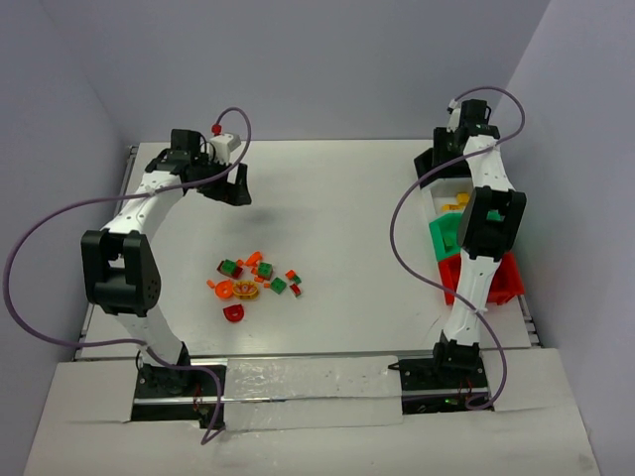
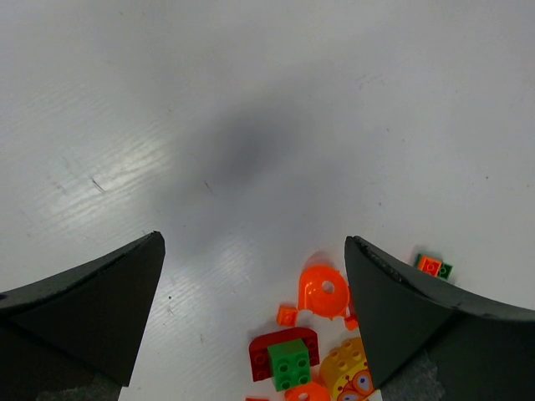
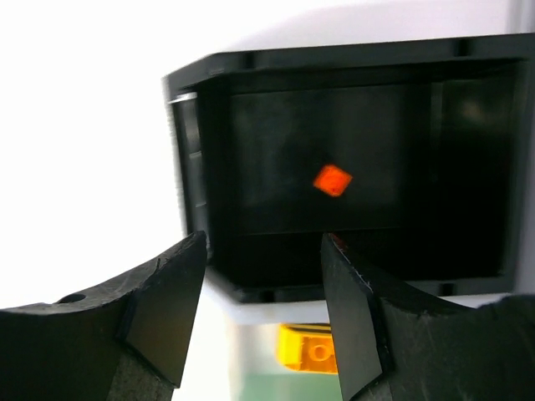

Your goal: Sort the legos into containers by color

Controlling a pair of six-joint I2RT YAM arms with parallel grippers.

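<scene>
The legos (image 1: 253, 278) lie in a loose pile at the table's middle left: red, green, orange and yellow bits. My left gripper (image 1: 236, 186) hangs open and empty beyond the pile. The left wrist view shows its gripper (image 2: 253, 242) open over bare table, with an orange round piece (image 2: 324, 292) and a green brick (image 2: 288, 359) on a red arch just below. My right gripper (image 1: 438, 164) is open and empty over the black bin (image 3: 351, 63), which holds a small orange brick (image 3: 333, 180). A yellow brick (image 3: 309, 348) lies in the white bin (image 3: 251, 309).
The containers stand in a row along the right edge: black at the far end, then the white bin (image 1: 448, 205), the green bin (image 1: 443, 238) and the red bin (image 1: 504, 283). The right arm partly covers them. Grey walls enclose the table.
</scene>
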